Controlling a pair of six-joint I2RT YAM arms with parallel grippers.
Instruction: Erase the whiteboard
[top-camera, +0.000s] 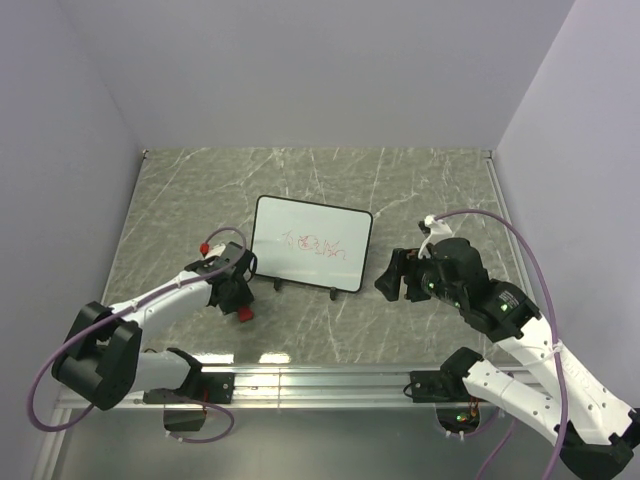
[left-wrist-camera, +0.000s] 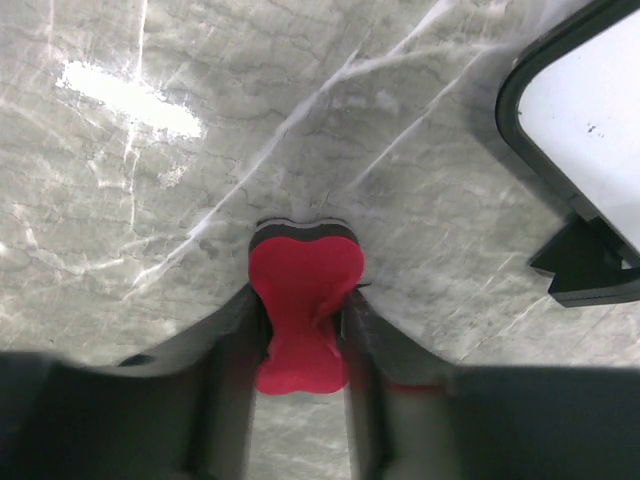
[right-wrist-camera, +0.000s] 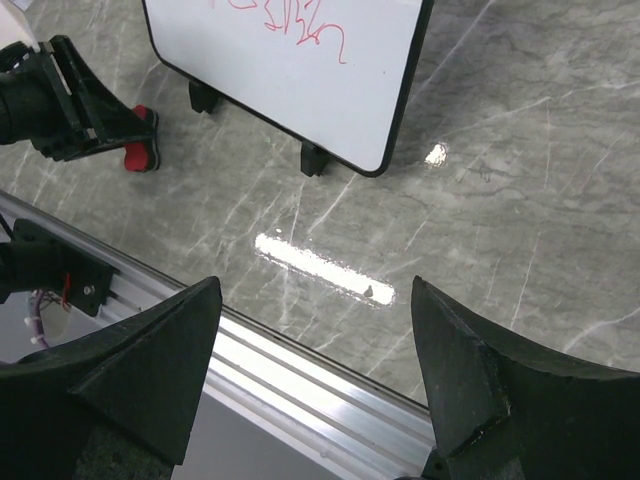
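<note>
Top external view is showing the whiteboard (top-camera: 311, 243) propped mid-worktop (top-camera: 420, 190), its red scribbles (top-camera: 314, 245) unwiped. The left end effector (top-camera: 240, 304) is pinching the red eraser (left-wrist-camera: 303, 300) just beside it, seemingly readying a wipe, while the right end effector (right-wrist-camera: 315, 292) is gaping wide, holding nothing.

The whiteboard (left-wrist-camera: 590, 110) runs off the left wrist view's right edge; what its red scribbles (top-camera: 312, 245) say can't be read.
</note>
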